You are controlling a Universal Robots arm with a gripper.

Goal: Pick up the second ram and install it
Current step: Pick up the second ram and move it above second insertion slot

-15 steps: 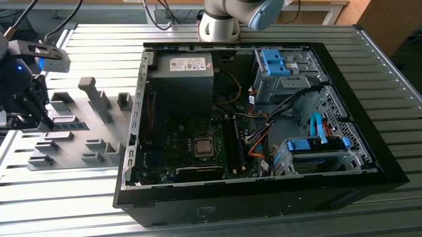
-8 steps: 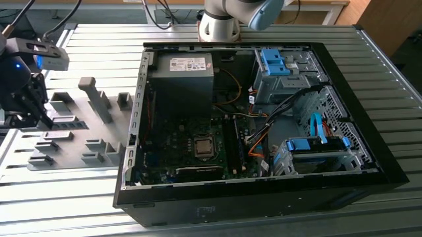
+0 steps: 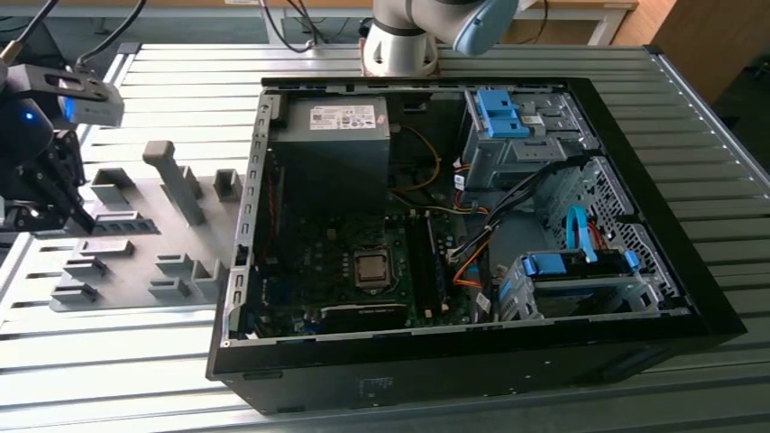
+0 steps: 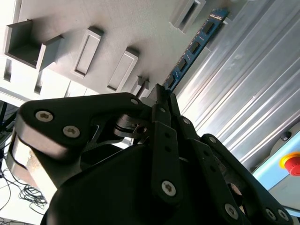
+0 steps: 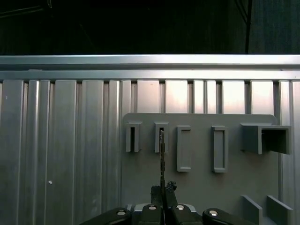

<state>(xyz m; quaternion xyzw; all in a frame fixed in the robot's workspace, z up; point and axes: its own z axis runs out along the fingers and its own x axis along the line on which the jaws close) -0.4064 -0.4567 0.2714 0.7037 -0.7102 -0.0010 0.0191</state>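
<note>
The second ram (image 4: 192,47) is a long blue stick with black chips, and my gripper (image 4: 159,93) is shut on its near end. In the first wrist view the ram (image 5: 161,154) shows edge-on, rising from the gripper (image 5: 163,190) toward a slot in the grey holder plate (image 5: 201,183). I cannot tell whether its far end still sits in that slot. In the exterior view my gripper (image 3: 54,194) hangs over the holder plate (image 3: 132,262) at the exterior view's left, well apart from the open computer case (image 3: 673,298).
The case lies on its side on a ribbed metal table (image 3: 722,144), with the motherboard (image 3: 325,271), memory slots (image 3: 421,262), orange cables and blue drive brackets (image 3: 499,113) exposed. Several raised grey blocks (image 3: 180,180) stand on the holder plate. A red button (image 4: 290,164) sits beside the table.
</note>
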